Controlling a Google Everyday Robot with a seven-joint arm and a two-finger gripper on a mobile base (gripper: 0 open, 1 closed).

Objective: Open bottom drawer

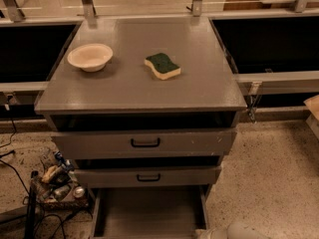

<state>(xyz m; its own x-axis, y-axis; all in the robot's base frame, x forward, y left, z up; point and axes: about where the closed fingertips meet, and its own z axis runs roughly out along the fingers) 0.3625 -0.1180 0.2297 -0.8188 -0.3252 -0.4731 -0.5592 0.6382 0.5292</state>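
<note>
Grey bottom drawer stands pulled out, gripper (grip unclear) seemingly at its right corner.

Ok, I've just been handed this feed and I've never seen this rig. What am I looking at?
There is a single camera, looking down at the front of a grey cabinet. Where it is mounted does not show.

The machine is a mobile robot with one arm. The pale rounded shape at the bottom edge is that arm. Its gripper sits by the front right corner of the bottom drawer and is mostly cut off by the frame. Nothing shows as held.

The bottom drawer is pulled out, showing a plain grey inside. Above it are the middle drawer and the top drawer, each with a black handle.

On the cabinet top, a cream bowl lies at the left and a green and yellow sponge near the middle.
</note>
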